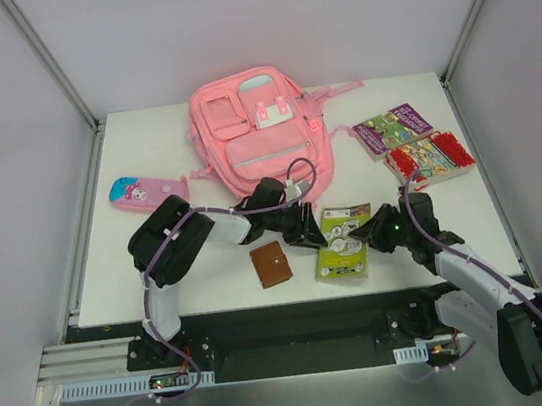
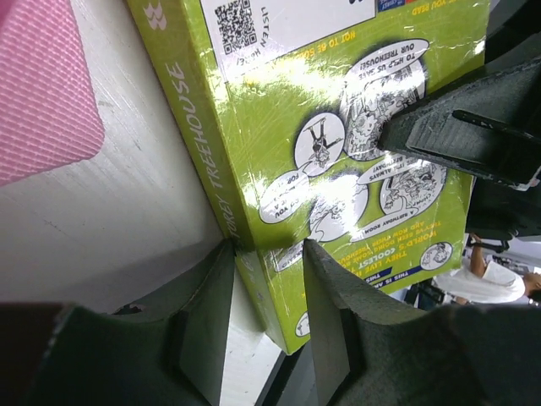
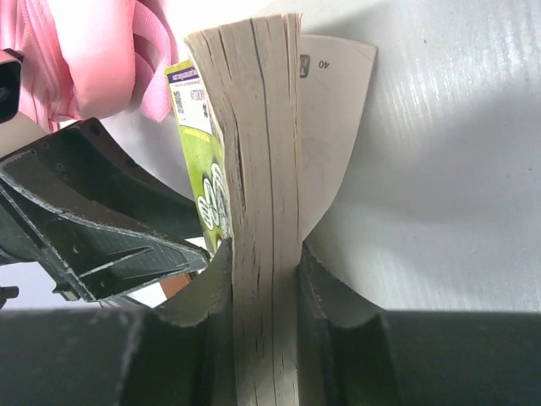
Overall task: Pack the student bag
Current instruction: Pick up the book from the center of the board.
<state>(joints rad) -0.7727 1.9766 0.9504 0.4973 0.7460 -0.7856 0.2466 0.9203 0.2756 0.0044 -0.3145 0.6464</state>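
Backpack first, in the top view: the student bag (image 1: 256, 129) lies flat on the white table (image 1: 195, 272), beyond the green book (image 1: 342, 243) and a little to the left of it. A brown wallet (image 1: 271, 264) lies just left of the green book, and a pink pencil case (image 1: 146, 191) is well apart from it, further left. A purple book (image 1: 394, 129) and a red book (image 1: 430, 157) lie beyond the green book, to its right. The left gripper (image 1: 307, 230) meets the left edge of the green book and the right gripper (image 1: 364, 235) meets its right edge.

In the left wrist view, the left gripper (image 2: 266, 254) is narrow and holds the green book (image 2: 338, 127) at a corner of the spine – one finger on the spine side, the other on the glossy cover. Pink fabric of the bag (image 2: 42, 85) shows left of the book.

In the right wrist view, the right gripper (image 3: 264, 271) is narrow too and pinches the page block of the green book (image 3: 258, 127). One loose page bends away to the right. The bag (image 3: 84, 51) is behind the book, at its left.
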